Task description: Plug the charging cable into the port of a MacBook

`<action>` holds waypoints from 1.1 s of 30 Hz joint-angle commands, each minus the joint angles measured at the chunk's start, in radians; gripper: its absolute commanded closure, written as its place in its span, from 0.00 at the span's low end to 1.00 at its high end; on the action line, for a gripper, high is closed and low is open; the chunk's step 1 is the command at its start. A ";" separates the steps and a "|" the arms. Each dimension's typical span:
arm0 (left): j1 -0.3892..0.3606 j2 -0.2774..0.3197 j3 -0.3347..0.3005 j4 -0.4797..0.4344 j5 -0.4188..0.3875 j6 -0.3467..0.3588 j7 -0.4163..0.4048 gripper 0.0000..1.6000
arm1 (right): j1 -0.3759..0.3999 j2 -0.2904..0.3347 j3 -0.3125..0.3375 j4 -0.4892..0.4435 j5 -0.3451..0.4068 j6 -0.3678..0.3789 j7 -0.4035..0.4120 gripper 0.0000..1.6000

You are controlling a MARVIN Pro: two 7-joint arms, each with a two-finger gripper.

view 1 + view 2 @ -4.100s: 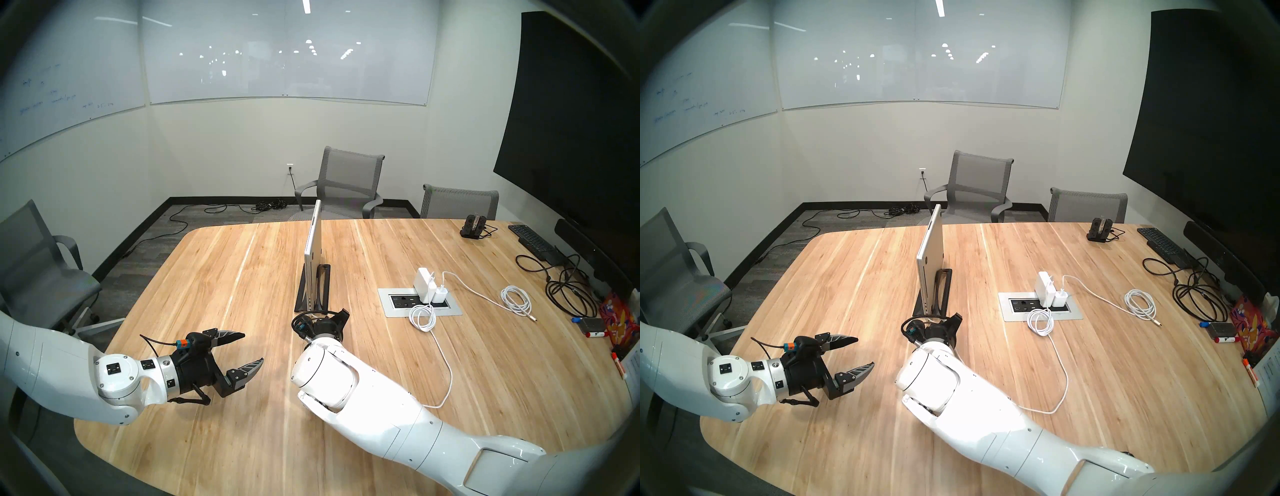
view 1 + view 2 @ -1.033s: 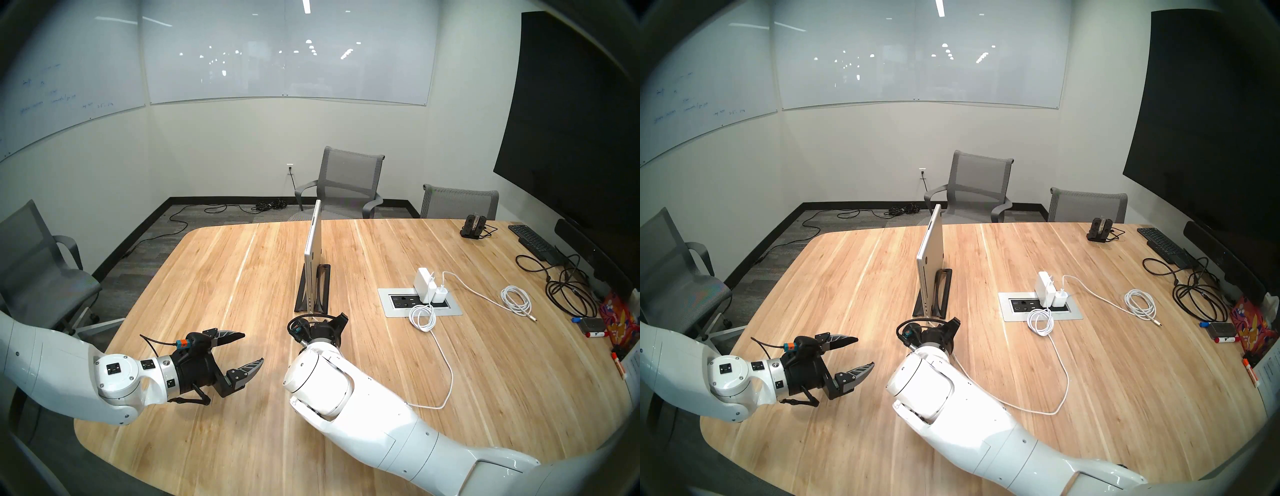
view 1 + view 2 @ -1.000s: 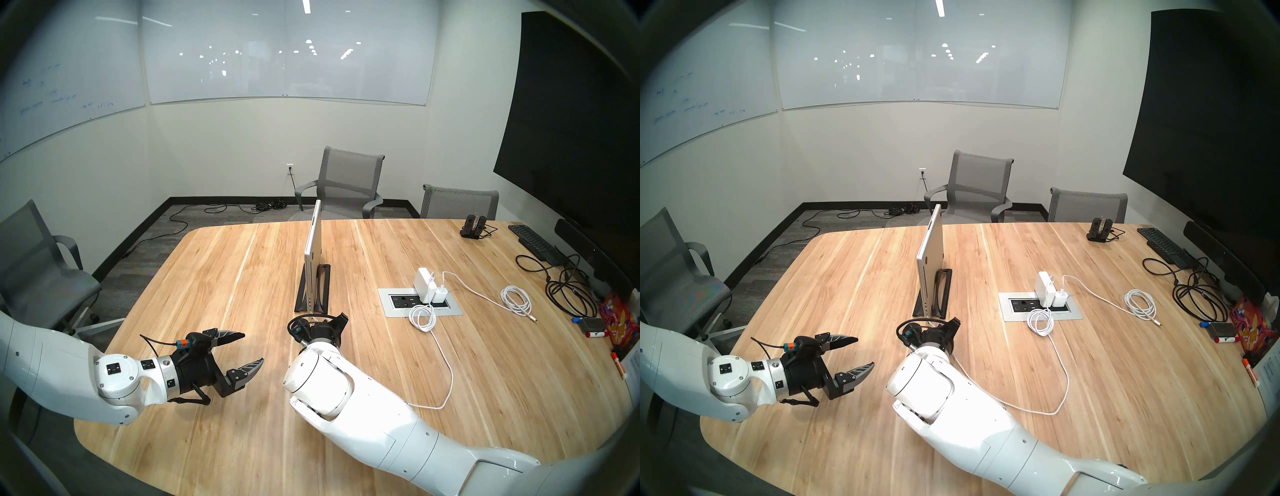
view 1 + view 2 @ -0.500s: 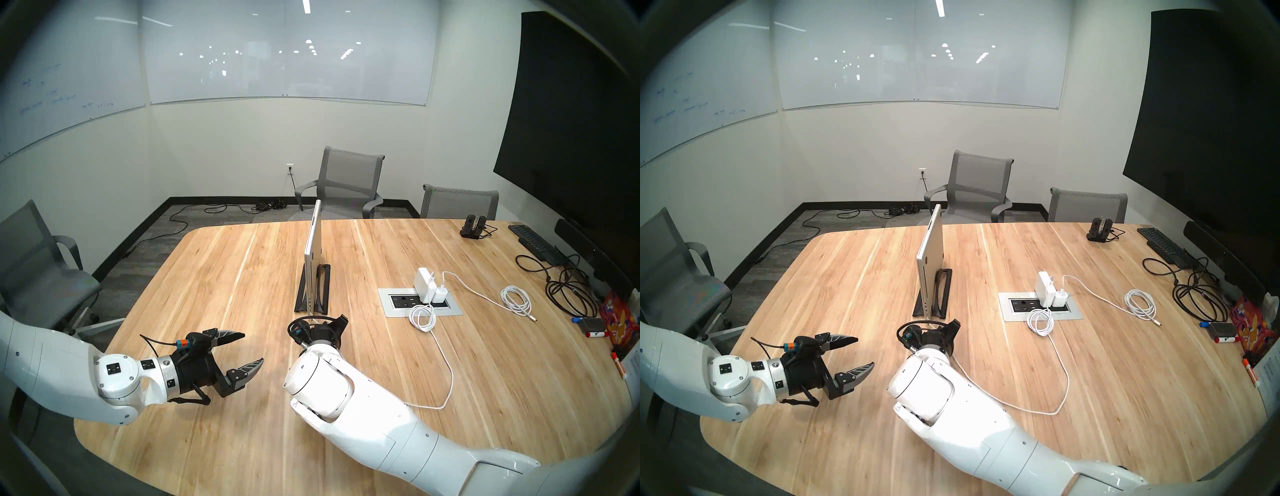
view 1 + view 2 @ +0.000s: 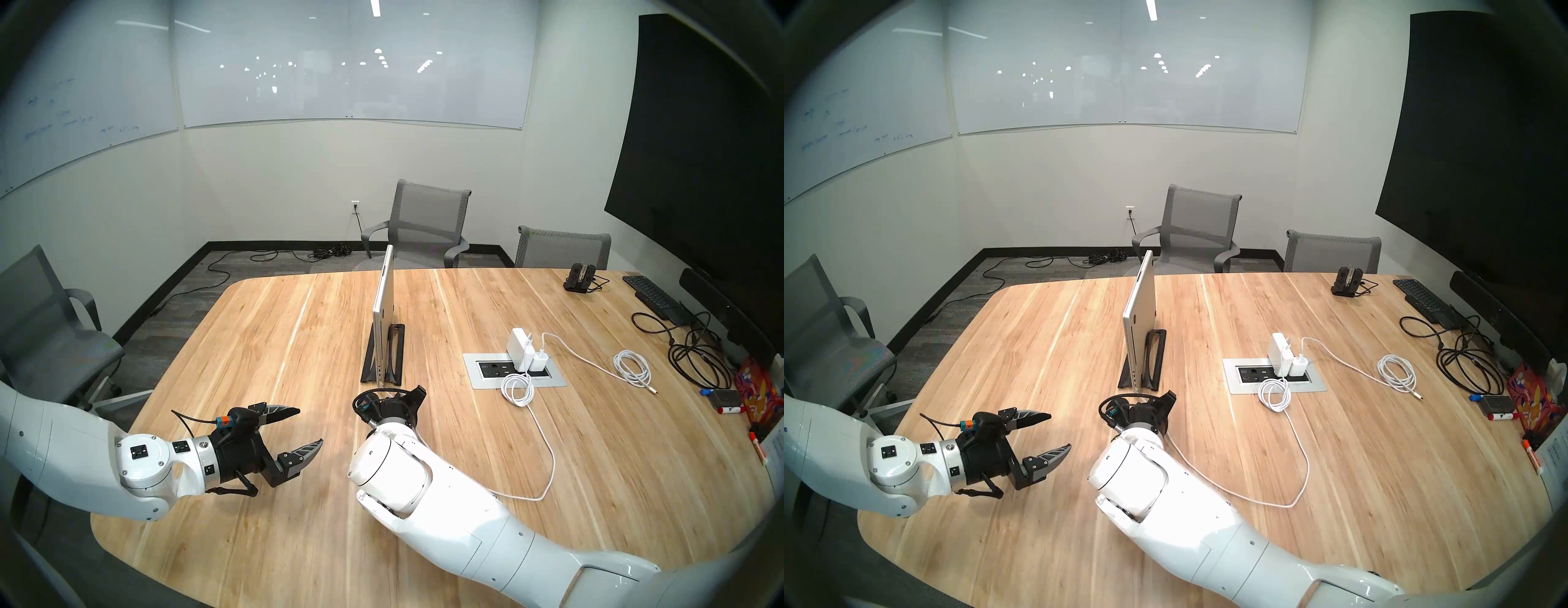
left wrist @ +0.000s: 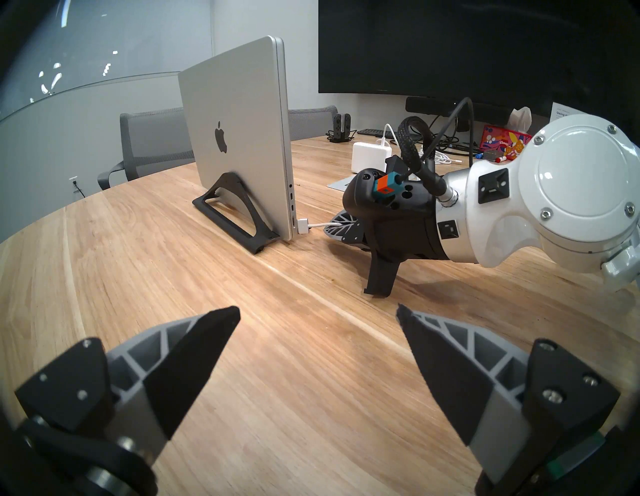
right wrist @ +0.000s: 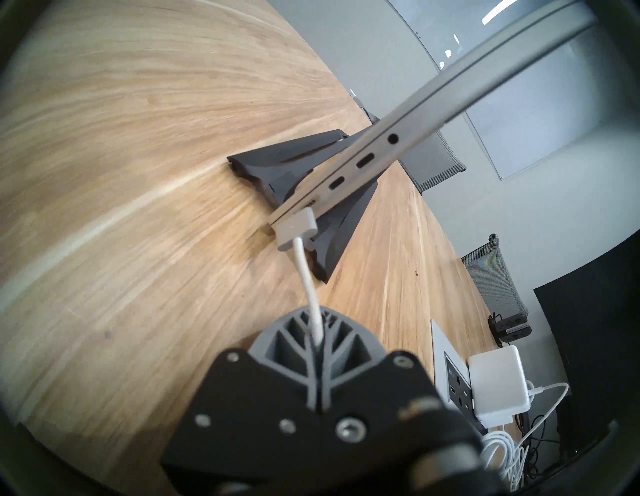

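Right gripper [image 7: 317, 341] jaws clenched on the charging cable [image 7: 304, 273], short of its connector, which sits at the lowest port of the upright MacBook [image 6: 239, 138]. Left gripper [image 6: 318, 318] released, empty. Risk: pulling back while clamped could unseat the connector.

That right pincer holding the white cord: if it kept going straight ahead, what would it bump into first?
Probably the MacBook: the right pincer points at its port edge, where the charging cable connector already sits against the lowest port. Depth is hard to judge.

I count one MacBook [image 6: 239, 138], one black stand [image 6: 235, 211], two white chargers [image 5: 528, 346], three grey chairs [image 5: 428, 220], one keyboard [image 5: 651, 295].
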 commanded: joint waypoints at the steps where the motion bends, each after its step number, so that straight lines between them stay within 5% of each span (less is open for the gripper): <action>1: -0.007 -0.002 -0.009 -0.004 0.003 -0.004 0.003 0.00 | 0.006 -0.015 -0.001 0.003 -0.001 -0.008 -0.003 1.00; 33: -0.007 -0.002 -0.009 -0.004 0.003 -0.004 0.003 0.00 | 0.008 -0.018 0.002 0.023 -0.011 0.008 -0.002 1.00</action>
